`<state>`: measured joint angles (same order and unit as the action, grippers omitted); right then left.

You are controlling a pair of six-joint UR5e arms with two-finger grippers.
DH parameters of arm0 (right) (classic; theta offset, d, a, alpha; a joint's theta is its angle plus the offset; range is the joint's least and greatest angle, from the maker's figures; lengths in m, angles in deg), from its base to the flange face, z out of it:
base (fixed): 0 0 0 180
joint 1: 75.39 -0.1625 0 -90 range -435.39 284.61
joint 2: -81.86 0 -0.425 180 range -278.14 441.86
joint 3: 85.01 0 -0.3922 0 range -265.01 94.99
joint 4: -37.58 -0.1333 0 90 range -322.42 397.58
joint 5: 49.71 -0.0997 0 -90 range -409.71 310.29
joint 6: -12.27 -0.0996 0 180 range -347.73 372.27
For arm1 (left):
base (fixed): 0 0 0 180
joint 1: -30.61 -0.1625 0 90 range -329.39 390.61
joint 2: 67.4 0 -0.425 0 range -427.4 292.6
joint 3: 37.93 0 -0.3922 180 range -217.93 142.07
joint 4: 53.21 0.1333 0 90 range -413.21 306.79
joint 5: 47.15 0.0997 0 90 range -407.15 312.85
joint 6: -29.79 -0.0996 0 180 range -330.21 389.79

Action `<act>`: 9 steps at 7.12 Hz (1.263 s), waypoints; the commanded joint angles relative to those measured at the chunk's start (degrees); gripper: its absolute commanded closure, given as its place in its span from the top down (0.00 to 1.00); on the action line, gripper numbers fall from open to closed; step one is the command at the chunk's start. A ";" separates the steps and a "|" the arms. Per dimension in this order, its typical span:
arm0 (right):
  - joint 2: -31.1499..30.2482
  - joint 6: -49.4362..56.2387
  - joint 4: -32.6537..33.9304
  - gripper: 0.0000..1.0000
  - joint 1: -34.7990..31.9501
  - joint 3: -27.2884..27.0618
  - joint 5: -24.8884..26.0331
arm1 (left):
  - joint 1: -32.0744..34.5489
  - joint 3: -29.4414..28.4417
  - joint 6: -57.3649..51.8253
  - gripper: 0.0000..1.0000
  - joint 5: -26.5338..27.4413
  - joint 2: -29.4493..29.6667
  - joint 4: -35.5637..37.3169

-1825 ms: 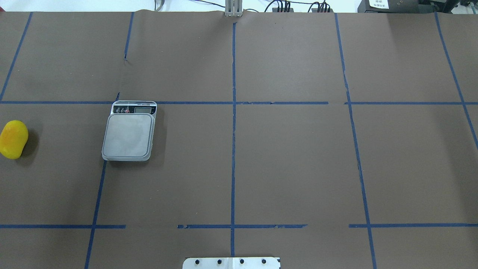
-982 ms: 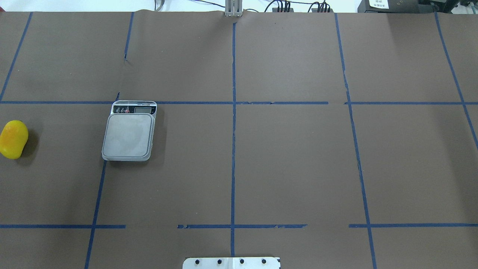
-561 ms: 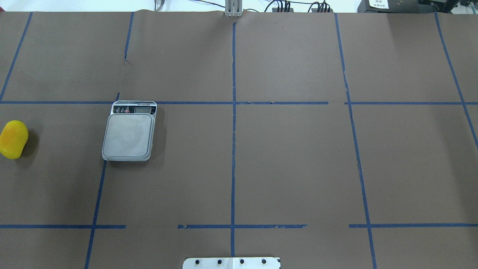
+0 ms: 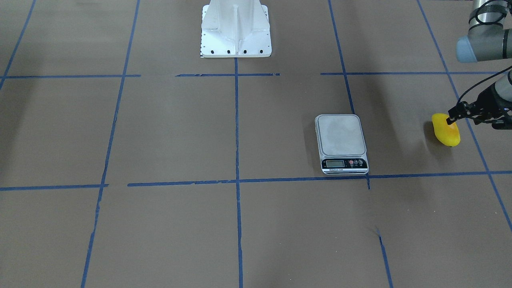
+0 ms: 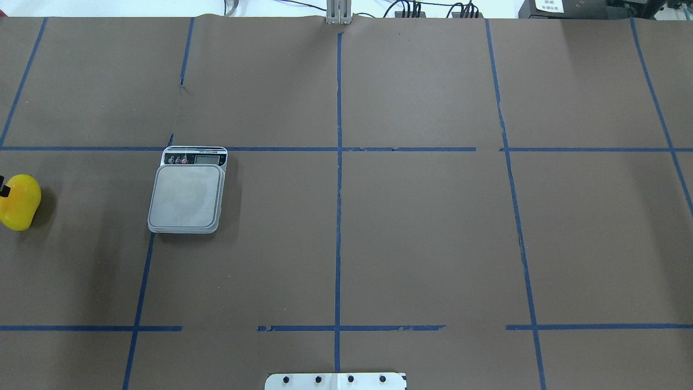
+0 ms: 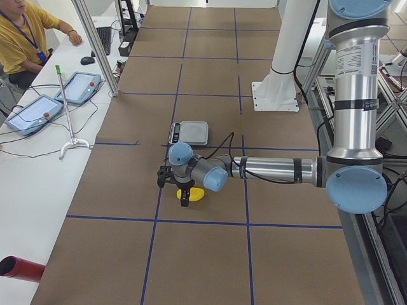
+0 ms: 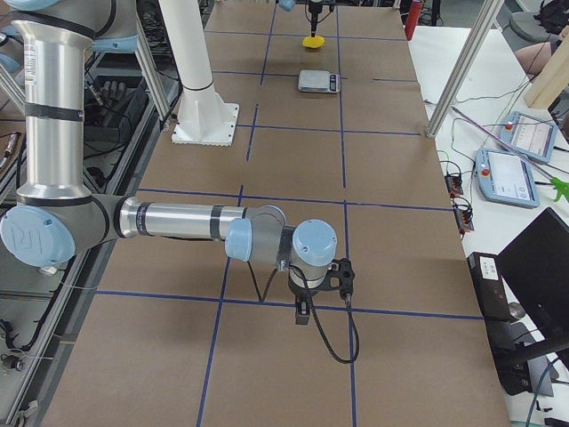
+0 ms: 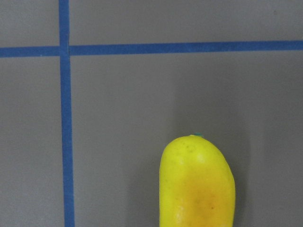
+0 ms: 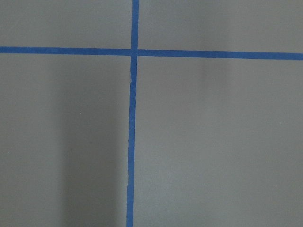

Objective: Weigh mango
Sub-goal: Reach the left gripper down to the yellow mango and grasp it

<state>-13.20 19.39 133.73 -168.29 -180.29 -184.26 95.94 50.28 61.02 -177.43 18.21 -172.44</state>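
Observation:
The yellow mango point(image 4: 446, 132) lies on the brown table at the robot's far left, well in from the table's edge point(image 5: 20, 206). The grey scale point(image 4: 341, 136) sits apart from it, platform bare point(image 5: 187, 197). My left gripper point(image 4: 474, 115) hovers just above the mango with its jaws apart and empty. Only one black fingertip point(image 5: 2, 187) shows in the overhead view. The left wrist view shows the mango point(image 8: 198, 189) at its bottom edge. My right gripper point(image 7: 304, 310) points down at bare table far to the right; it is open.
Blue tape lines point(image 5: 338, 216) divide the table into squares. The white robot base point(image 4: 236, 28) stands at the middle of the robot-side edge. An operator point(image 6: 22, 35) and tablets point(image 6: 79, 86) are at a side table past the far edge.
A black fingertip of my left gripper has come in at the overhead view's left edge, over the mango, and a shadow now falls beside it. Mango and scale have not moved.

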 commanded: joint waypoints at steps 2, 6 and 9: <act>-0.04 0.00 0.00 1.00 0.00 0.00 0.00 | -2.73 -1.12 2.76 1.00 0.56 0.61 -1.89; -0.04 0.00 0.00 1.00 0.00 0.00 0.00 | -4.15 -1.30 3.13 0.12 0.38 0.97 -1.97; 0.05 0.00 0.00 1.00 0.00 0.00 0.00 | -3.89 4.45 3.66 0.00 0.12 0.62 -0.84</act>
<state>-13.18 19.38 133.73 -168.29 -180.29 -184.26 91.87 50.57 64.43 -177.04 19.01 -174.10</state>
